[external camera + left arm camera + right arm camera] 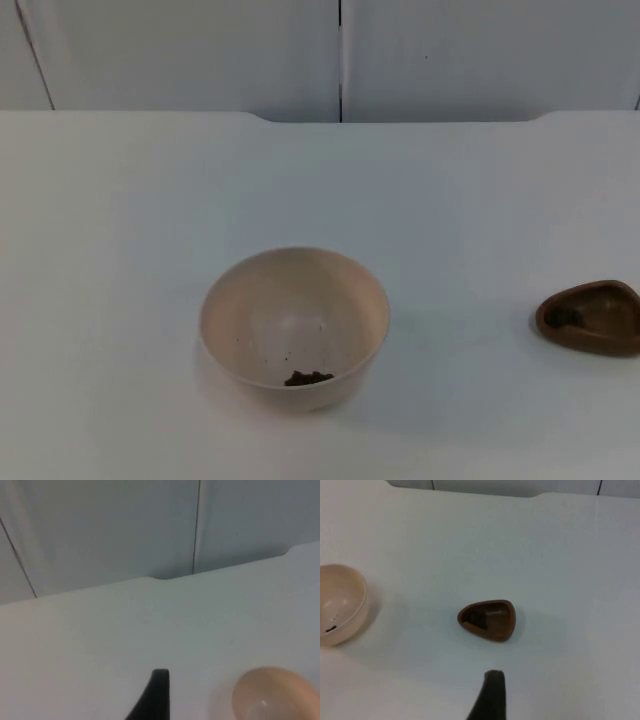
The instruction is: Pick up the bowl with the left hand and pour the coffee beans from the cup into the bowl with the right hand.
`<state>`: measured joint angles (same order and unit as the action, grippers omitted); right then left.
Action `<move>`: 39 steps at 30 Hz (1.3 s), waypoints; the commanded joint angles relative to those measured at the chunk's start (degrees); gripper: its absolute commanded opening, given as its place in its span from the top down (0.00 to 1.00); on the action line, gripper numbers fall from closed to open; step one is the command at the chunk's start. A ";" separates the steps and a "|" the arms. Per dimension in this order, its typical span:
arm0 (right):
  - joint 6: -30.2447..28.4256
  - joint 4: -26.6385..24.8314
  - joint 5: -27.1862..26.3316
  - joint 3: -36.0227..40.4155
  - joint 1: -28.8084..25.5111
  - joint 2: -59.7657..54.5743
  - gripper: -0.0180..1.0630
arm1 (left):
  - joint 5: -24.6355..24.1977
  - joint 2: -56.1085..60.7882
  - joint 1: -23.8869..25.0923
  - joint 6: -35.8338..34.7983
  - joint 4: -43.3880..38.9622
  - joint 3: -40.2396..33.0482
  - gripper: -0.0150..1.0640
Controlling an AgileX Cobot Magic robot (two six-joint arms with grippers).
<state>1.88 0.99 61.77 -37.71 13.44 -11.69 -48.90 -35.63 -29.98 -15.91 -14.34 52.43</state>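
The beige bowl (294,328) stands near the table's (120,200) middle, a few coffee beans (308,378) already inside. The brown cup (591,317) rests by the right edge. Neither the left gripper (159,692) nor the right gripper (492,695) is near its object (finger spacing cannot be told). The shallow cup could be tipped by an off-centre grasp, and beans spilled.

A smooth, matt beige plastic-looking bowl (294,325) and glossy brown cup (592,318) sit on a smooth white worktop (450,200).

White table top (150,200) meets a grey partition wall (180,50)
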 commanded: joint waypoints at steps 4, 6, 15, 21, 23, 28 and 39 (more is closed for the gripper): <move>-0.47 -0.13 -0.34 2.07 -0.04 5.88 0.32 | 2.38 8.85 0.03 0.27 0.22 -10.20 0.18; -0.47 -0.13 -0.34 2.07 -0.04 6.71 0.32 | 2.38 10.68 0.03 0.27 0.22 -11.67 0.18; -0.47 -0.13 -0.22 2.29 -0.04 9.32 0.32 | 0.14 22.23 0.03 0.27 0.64 -15.06 0.18; -1.51 -0.13 -0.32 2.29 -0.04 9.34 0.32 | -3.19 25.66 0.03 0.27 0.54 -15.06 0.18; -1.51 -0.13 -0.32 2.29 -0.04 9.34 0.32 | -4.18 26.13 0.03 0.27 0.54 -15.06 0.18; -3.69 -0.13 -0.73 2.29 -0.04 9.34 0.32 | -9.61 28.48 0.03 1.68 0.42 -15.06 0.18; -4.23 -0.26 -3.69 2.29 -0.04 9.34 0.32 | -10.35 35.63 0.03 10.20 9.78 -22.50 0.18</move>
<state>-1.48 1.00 58.85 -35.42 13.44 -2.71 -59.05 -2.06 -29.98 -8.37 -8.67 31.45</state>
